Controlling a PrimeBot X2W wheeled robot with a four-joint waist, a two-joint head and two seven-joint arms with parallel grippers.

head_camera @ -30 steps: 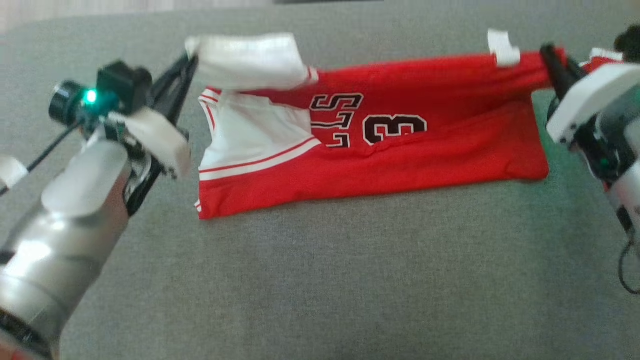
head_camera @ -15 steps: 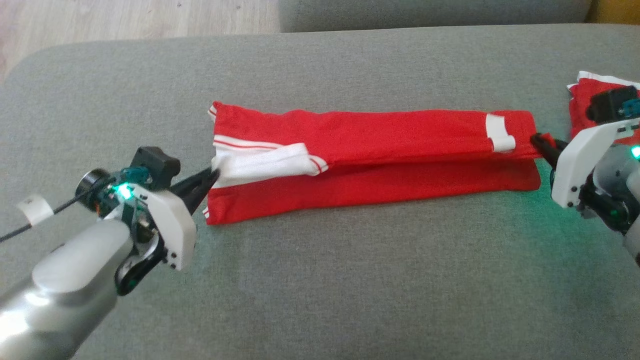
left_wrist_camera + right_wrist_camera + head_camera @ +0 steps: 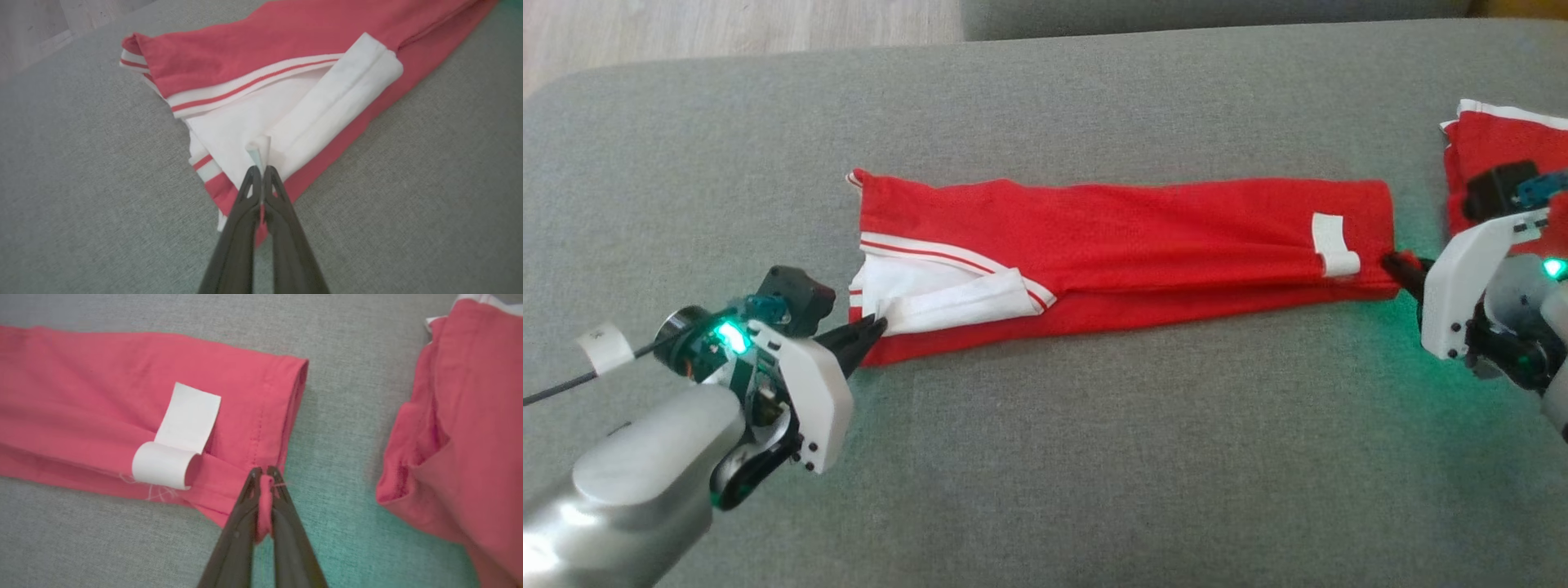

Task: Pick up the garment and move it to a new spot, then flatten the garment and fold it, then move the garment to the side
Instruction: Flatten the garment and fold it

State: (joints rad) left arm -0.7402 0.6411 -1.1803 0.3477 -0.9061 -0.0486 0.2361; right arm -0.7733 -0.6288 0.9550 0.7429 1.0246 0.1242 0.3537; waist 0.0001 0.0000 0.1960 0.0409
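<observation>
The garment is a red jersey with white and red-striped trim, folded into a long strip across the grey cushion. My left gripper is shut on the white corner at the strip's left end, pinched between the tips in the left wrist view. At the strip's right end my right gripper is shut on a pinch of the red hem. A white label curls up from the cloth just left of that grip.
A second red garment with white trim lies at the right edge, close to my right arm; it also shows in the right wrist view. The grey cushion stretches wide toward me. Wooden floor shows at the far left.
The upper layer, lifted a second ago with the printed side showing, has been drawn toward me and laid over the lower layer. Both grippers came down and nearer, still holding the ends.
</observation>
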